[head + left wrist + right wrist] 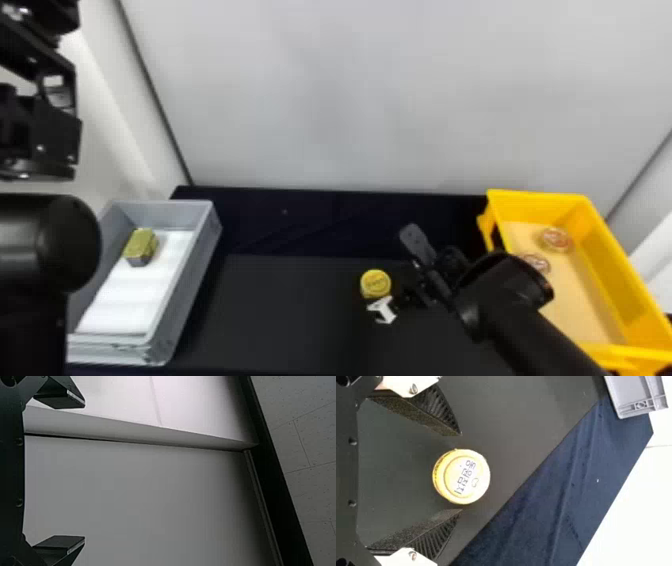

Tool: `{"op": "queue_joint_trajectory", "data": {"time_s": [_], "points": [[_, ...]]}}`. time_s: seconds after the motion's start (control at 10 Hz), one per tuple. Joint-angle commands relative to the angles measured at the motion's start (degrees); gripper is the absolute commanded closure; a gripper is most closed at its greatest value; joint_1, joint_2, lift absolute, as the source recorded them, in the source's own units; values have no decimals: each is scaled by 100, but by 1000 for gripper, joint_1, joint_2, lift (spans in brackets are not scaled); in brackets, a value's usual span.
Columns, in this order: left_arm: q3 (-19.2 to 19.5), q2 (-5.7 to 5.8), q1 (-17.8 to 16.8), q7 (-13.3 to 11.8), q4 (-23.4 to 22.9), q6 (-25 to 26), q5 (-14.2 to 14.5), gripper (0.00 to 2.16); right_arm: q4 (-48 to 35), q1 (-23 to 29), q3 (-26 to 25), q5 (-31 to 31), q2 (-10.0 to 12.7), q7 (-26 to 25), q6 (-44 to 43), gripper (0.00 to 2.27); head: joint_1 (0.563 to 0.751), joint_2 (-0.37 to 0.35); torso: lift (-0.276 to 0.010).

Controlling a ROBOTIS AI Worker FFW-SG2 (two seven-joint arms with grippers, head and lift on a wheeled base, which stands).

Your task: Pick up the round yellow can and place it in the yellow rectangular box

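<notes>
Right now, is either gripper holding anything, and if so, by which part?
Nothing is held: the right gripper is open, fingers clear of the yellow can; the left gripper is open and empty.

And here's your left arm point(47, 245), raised at the left edge of the head view; its two fingers point(59, 546) stand wide apart in the wrist view. Your right arm point(535, 335) slants in from the bottom edge, forward and inward, and your right gripper point(395, 275) is open, ribbed black fingers point(433, 538) well parted.
</notes>
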Motion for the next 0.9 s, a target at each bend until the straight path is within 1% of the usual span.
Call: {"op": "queue_joint_trajectory", "data": {"time_s": [0.0,0.3,0.8], "points": [[-22,9,-10,-2,9,-10,0,82,123,-20,-54,-7,20,-76,-60,101,694,54,-3],[-40,9,-36,-2,27,-18,0,82,220,-38,-177,-7,82,-111,-148,102,694,54,-3],[-49,18,-45,-11,35,-36,0,82,413,-73,-309,-7,87,-155,-271,116,694,54,-3]]}}
